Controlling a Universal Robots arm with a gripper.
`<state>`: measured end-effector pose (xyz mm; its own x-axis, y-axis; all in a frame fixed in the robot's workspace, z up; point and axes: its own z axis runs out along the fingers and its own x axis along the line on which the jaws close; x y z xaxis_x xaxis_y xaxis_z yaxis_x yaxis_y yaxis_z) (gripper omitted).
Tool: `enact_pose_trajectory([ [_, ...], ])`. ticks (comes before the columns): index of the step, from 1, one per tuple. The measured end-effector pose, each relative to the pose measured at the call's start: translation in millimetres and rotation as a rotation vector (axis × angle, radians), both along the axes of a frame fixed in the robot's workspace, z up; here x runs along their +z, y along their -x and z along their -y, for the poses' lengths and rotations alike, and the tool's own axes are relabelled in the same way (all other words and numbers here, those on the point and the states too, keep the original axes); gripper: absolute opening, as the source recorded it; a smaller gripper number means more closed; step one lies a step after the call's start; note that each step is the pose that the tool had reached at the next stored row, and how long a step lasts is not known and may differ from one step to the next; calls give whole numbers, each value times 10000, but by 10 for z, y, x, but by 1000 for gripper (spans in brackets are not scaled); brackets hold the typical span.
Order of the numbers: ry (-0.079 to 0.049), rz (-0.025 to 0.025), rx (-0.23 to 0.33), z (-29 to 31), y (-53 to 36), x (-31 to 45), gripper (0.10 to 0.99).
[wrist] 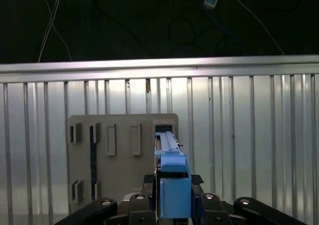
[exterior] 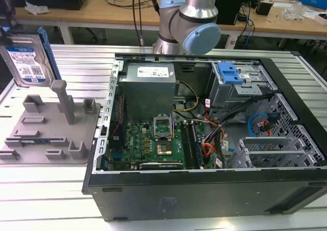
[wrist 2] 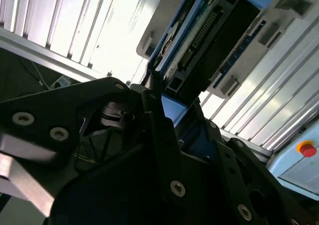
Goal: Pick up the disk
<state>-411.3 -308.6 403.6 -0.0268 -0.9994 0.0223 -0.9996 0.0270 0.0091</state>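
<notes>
The disk (exterior: 28,59) hung above the grey fixture plate (exterior: 51,134), the gripper (wrist: 172,205) jaws clamped on its blue rail; an edge-only hold could let it tilt or slip.

A robotics lab or electronics workshop: an open computer case (exterior: 204,139) lies on a ribbed aluminium bench (exterior: 76,62) beside a grey fixture plate (exterior: 46,134), with cluttered wooden work tables (exterior: 102,8), cables and equipment behind the robot arm (exterior: 191,21).
</notes>
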Motion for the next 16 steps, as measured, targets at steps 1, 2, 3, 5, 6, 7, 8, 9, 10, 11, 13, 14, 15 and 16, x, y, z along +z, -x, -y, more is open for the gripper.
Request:
enact_pose_trajectory([
  [1, 1, -1, 1, 1, 0, 85, 369],
  [2, 0, 0, 3, 2, 0, 157, 369],
  [3, 1, -2, 3, 2, 0, 208, 369],
  [5, 1, -1, 6, 5, 0, 329, 369],
  [6, 1, 0, 7, 7, 0, 391, 369],
  [7, 0, -1, 9, 8, 0, 432, 369],
  [8, 1, -1, 12, 11, 0, 499, 369],
  [9, 0, 0, 15, 13, 0, 547, 369],
  [10, 0, 0, 20, 18, 0, 635, 369],
  [11, 0, 0, 23, 22, 0, 719, 369],
  [13, 1, -2, 31, 34, 0, 896, 369],
  [14, 0, -1, 34, 40, 0, 925, 369],
  [15, 0, -2, 34, 41, 0, 933, 369],
  [16, 0, -1, 34, 41, 0, 934, 369],
])
